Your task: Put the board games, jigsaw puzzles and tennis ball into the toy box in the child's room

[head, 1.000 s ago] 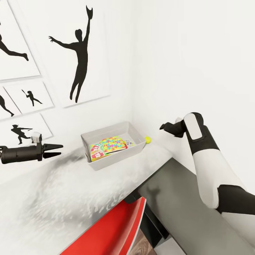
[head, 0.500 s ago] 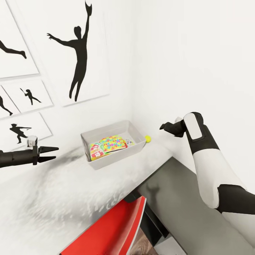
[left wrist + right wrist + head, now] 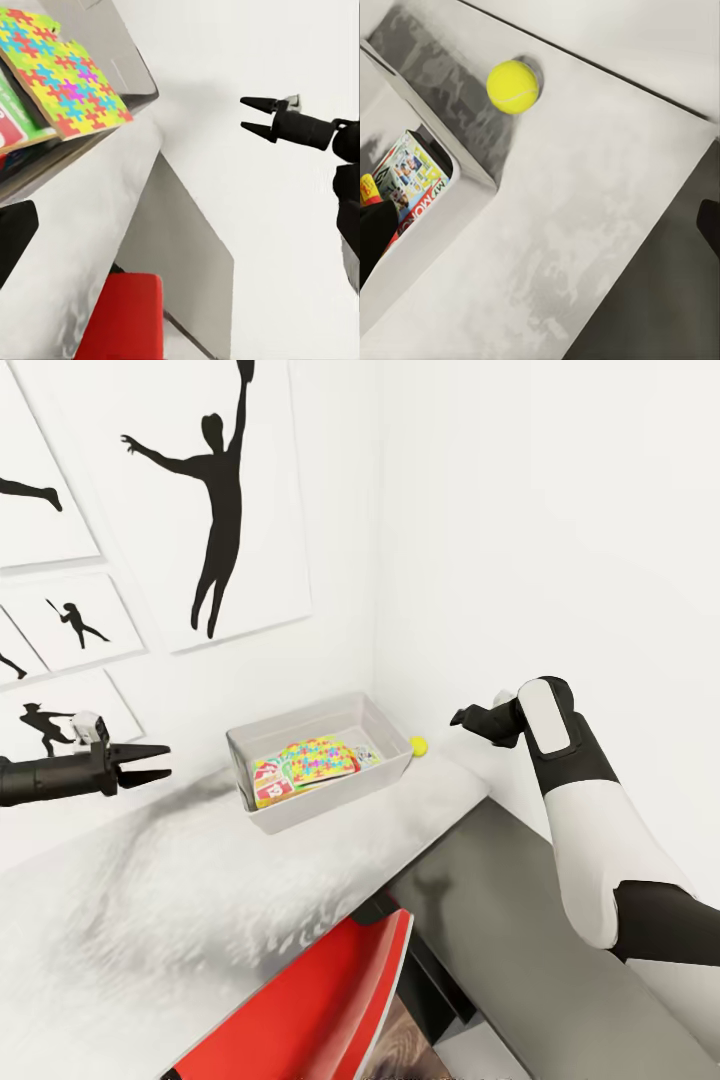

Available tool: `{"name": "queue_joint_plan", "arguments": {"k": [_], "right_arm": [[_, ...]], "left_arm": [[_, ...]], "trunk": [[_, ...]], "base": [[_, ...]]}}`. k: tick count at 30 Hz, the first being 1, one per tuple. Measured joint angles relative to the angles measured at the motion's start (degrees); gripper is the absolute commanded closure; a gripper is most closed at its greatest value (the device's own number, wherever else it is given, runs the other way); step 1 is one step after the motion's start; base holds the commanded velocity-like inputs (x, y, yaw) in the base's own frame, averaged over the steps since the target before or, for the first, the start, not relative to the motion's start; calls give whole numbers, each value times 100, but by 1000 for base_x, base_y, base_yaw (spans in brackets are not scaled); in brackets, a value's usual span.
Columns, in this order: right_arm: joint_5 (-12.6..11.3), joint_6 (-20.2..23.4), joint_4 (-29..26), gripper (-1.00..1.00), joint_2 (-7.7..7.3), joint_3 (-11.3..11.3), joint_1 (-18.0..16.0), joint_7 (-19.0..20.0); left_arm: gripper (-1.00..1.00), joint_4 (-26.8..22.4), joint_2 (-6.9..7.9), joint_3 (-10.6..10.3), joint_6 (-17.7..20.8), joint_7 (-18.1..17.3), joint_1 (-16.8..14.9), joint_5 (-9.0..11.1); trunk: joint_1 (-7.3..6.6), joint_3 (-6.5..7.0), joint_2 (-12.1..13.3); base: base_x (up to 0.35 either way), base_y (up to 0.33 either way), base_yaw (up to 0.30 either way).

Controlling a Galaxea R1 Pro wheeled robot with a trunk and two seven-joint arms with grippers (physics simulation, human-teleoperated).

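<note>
Nearest me, the red chair (image 3: 330,1010) sits tucked against the table (image 3: 150,920), and my view has tipped a little since a second ago: the wall pictures (image 3: 215,500) and everything on the table sit slightly higher in the head view, so that shift is the camera's, not the things'. My left gripper (image 3: 150,765) is released, fingers spread, holding nothing; it drew back toward the edge of the view half a second ago and now reaches in again, hovering above the table well apart from the toy box (image 3: 320,805). In the toy box lie a jigsaw puzzle (image 3: 318,758) on top and board games (image 3: 270,787) beneath. My right gripper (image 3: 462,716) hangs where it was, parted and empty too in the left wrist view. Just beyond the box's far corner rests the tennis ball (image 3: 418,744), outside the box on the table. I judge it the remaining item here, and my right gripper is the nearer one.
</note>
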Motion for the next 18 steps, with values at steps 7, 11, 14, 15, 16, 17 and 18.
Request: {"name": "queue_joint_plan", "arguments": {"k": [7,11,14,15,16,17,18], "right_arm": [[2,0,-1,-100,-4,-2,-37,-7],[8,1,6,-100,0,-2,-51,-2],[17,1,7,-100,-6,-1,-53,7],[18,1,8,-100,-8,-2,-53,9],[22,1,8,-100,-11,-2,-54,15],[25,1,8,-100,-13,-9,-57,20],[24,1,8,-100,-12,-13,-58,21]], "left_arm": [[-100,822,15,17,6,412,-606,41],[-100,1167,-138,40,15,1148,-747,133],[-100,1184,-496,45,15,1367,-773,403],[-100,1184,-568,46,15,1390,-779,472],[-100,1182,-678,46,15,1422,-782,607],[-100,1175,-820,47,15,1447,-784,788],[-100,1167,-872,47,15,1454,-788,841]], "trunk": [[0,-66,0],[1,-104,1],[1,-133,1],[1,-142,1],[0,-151,0],[1,-161,0],[1,-170,0]], "base": [[0,0,0],[0,0,0],[0,0,0],[0,0,0],[0,0,0],[0,0,0],[0,0,0]]}}
